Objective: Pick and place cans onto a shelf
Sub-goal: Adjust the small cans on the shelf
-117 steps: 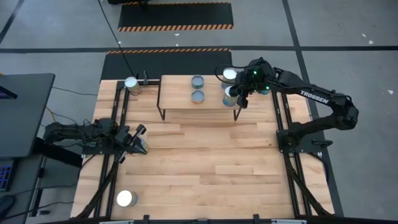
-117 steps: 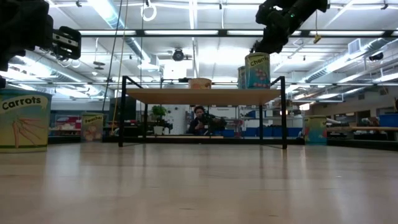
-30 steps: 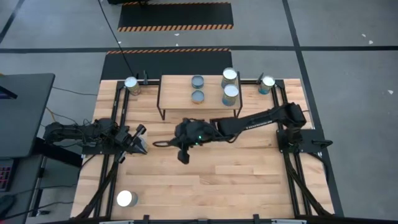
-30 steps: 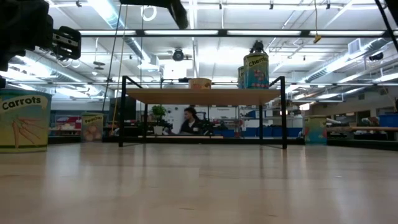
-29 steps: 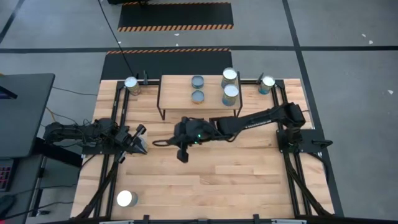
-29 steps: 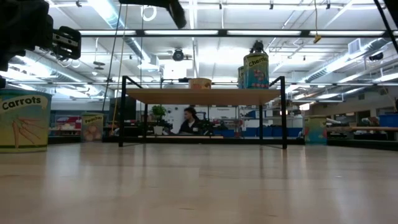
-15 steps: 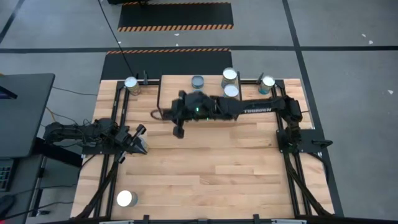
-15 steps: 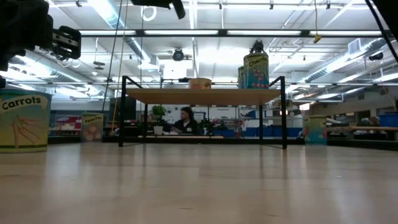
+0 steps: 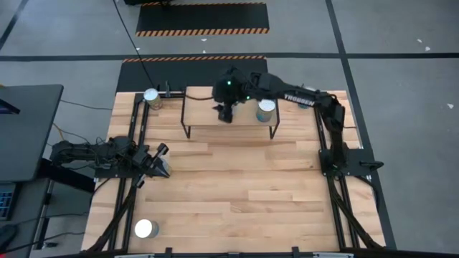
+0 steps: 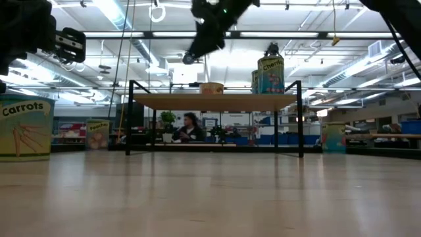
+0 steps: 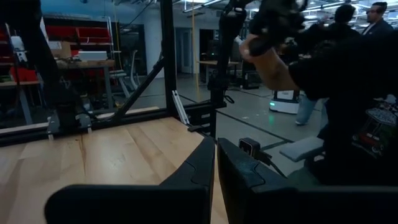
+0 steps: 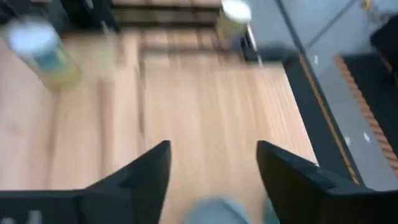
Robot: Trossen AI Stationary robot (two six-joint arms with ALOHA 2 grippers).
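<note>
Fingers (image 12: 211, 168) of right arm spread apart above shelf (image 9: 201, 118).

Readable text:
- "Carrots": label of the large can (image 10: 25, 127) at the low view's left edge.
- "Cher…", partly legible: label of the can (image 10: 271, 74) standing on the shelf (image 10: 214, 101).
- "TROSSEN": lettering on the right arm (image 9: 300, 99), high view.

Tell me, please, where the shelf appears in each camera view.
High view: the shelf sits at the table's far edge, near the centre.
Low view: shelf spans the middle, board on black legs.
Left wrist view: not in it.
Right wrist view: blurred; the near wood is most likely the shelf top.
Shared landmark: the silver-topped can at the shelf's right end.
</note>
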